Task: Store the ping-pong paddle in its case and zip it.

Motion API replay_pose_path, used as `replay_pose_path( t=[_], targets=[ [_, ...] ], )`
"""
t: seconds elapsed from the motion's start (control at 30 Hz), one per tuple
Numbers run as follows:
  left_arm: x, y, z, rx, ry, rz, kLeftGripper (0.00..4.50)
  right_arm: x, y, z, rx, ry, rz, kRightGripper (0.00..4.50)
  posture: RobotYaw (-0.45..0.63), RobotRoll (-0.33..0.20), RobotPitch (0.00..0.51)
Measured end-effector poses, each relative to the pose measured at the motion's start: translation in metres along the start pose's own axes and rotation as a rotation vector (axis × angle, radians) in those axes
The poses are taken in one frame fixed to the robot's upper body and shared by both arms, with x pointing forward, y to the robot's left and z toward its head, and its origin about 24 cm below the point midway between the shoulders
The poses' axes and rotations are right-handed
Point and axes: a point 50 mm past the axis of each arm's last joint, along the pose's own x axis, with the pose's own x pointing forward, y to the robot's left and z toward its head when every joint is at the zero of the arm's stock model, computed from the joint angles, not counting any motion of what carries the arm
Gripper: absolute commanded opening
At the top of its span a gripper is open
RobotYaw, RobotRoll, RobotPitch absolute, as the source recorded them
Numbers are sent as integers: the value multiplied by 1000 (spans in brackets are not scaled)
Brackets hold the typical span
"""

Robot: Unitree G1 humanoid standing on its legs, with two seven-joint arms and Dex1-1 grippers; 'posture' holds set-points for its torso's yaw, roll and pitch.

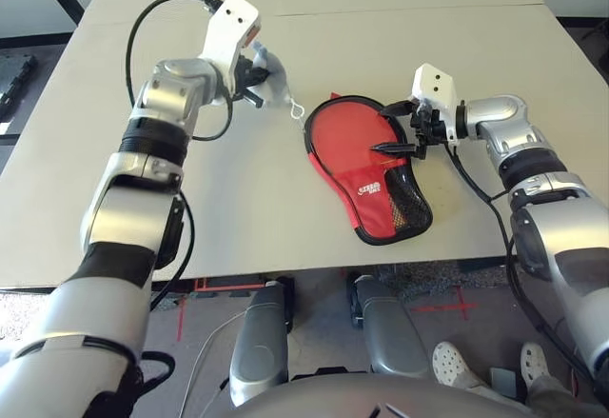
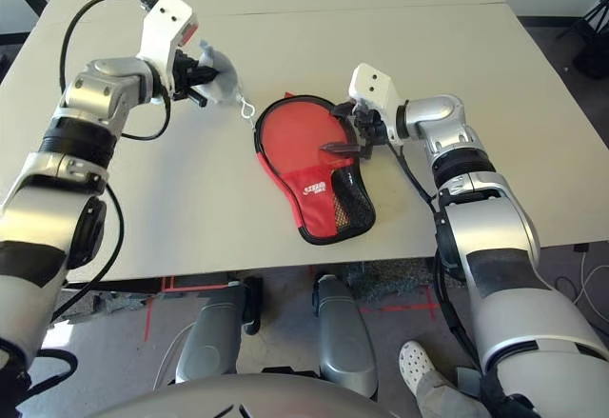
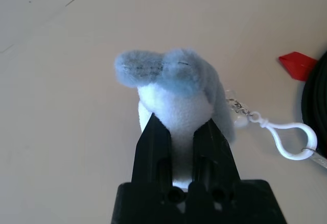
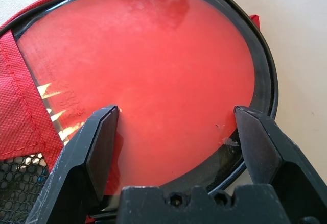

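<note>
The red case [image 1: 373, 210] lies flat on the table, right of middle, with its mesh pocket [image 1: 407, 205] and white logo toward me. The ping-pong paddle's round red face [image 4: 153, 55] shows inside the case's black zipper edging; the fabric hides its handle. My right gripper [image 1: 388, 130] hovers open just over the paddle's face, one finger [image 4: 102, 132] on each side, holding nothing. My left gripper [image 1: 255, 80] is at the far left, apart from the case, shut on a small grey-white soft toy [image 3: 173, 86] with a white clip [image 3: 286, 140].
The pale table [image 1: 238, 209] stretches far behind the case, with a seam across it. Its front edge runs just below the case's handle end. A person's white shoes [image 1: 452, 361] stand on the floor at lower right.
</note>
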Motion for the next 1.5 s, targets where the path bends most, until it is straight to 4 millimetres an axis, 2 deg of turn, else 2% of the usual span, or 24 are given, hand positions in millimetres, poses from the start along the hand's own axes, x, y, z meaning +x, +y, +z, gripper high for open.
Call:
replay_pose_path(
  t=[0.13, 0.33, 0.6, 0.77, 0.97, 1.23, 1.5],
  targets=[
    [13, -8, 12, 9, -74, 104, 206, 0, 1, 1, -7, -6, -1, 4500, -34, 0, 271],
    [20, -16, 23, -37, -170, 214, 206, 0, 1, 1, -6, -18, -6, 4500, -60, 0, 280],
    [34, -49, 47, -97, -283, 202, 201, -1, 2, 3, -4, -45, -15, 4500, -82, 0, 287],
    [40, -64, 53, -120, -320, 192, 197, -2, 2, 3, -4, -48, -17, 4500, -87, 0, 290],
    [46, -85, 62, -138, -350, 138, 197, -3, 3, 1, 6, -48, -19, 4500, -87, 0, 293],
    [54, -126, 74, -112, -369, -22, 196, -2, 4, 1, 13, -57, -20, 4500, -93, 0, 290],
    [61, -161, 65, -56, -338, -183, 195, -2, 3, 1, 16, -62, -23, 4500, -97, 0, 286]
  ],
)
